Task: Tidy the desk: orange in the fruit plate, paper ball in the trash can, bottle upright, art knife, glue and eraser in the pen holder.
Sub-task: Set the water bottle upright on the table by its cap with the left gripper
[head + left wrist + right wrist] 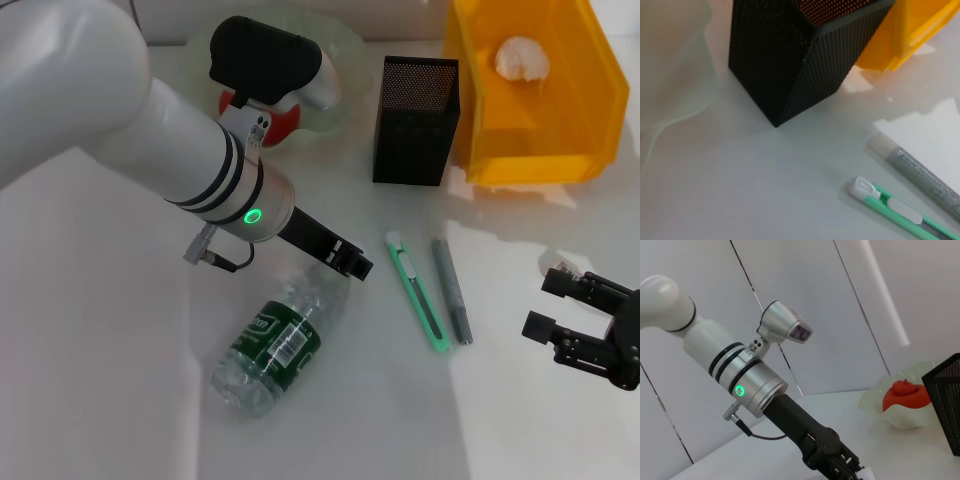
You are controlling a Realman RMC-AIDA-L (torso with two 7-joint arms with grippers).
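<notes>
Left gripper (352,262) sits low at the cap end of the lying bottle (278,340); can't tell whether its fingers are apart or clamped on the neck, since the head view shows only the black fingertip block and the right wrist view only a white cap at its tip. Bottle lies on its side on the white table (100,350), label up, base toward the robot.

Judgement: bottle-upright step is in hand. To do it well, grip should sit on the neck just below the cap, then pivot about the base so it doesn't skid; thin plastic will crush if squeezed hard.

Knife (416,291) and glue stick (452,291) lie side by side just right of the gripper, near but apart, so the swing should stay clear of them. Pen holder (416,120) stands beyond, yellow bin (560,120) with paper ball (521,58) beside it. Orange (905,395) already in the fruit plate (875,397).

Right gripper (585,325) idle at the right edge, fingers apart, empty.
</notes>
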